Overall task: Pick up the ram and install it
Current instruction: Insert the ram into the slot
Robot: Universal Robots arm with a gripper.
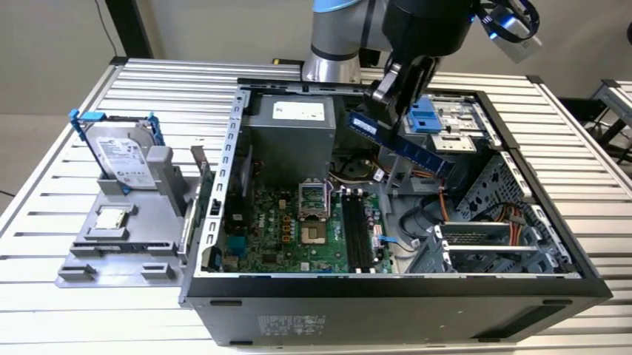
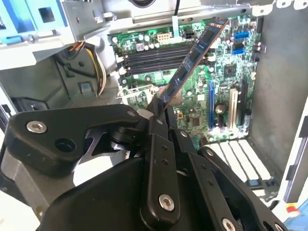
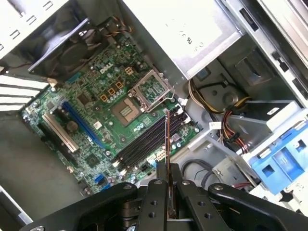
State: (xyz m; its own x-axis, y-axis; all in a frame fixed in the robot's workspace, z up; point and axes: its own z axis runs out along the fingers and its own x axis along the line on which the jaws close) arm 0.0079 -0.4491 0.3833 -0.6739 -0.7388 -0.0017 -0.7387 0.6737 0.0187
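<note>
The ram [image 1: 407, 148] is a long thin stick with dark chips, hanging tilted above the open computer case [image 1: 553, 244]. My gripper [image 1: 387, 115] is shut on it near its middle. In the second wrist view the ram [image 2: 193, 55] juts out from the black fingers [image 2: 159, 139] over the green motherboard [image 2: 226, 72]. In the first wrist view I see the ram [image 3: 167, 137] edge-on, above the black memory slots [image 3: 142, 144]. Those memory slots [image 1: 357, 231] lie well below the stick, near the case's front.
A silver hard drive in a blue bracket [image 1: 123, 151] and a small square processor chip [image 1: 112, 217] sit on a grey stand at the exterior view's left. Inside the case are the power supply [image 1: 291, 126], the processor socket [image 1: 313, 213], cables [image 1: 449, 211] and a blue drive cage [image 1: 425, 117].
</note>
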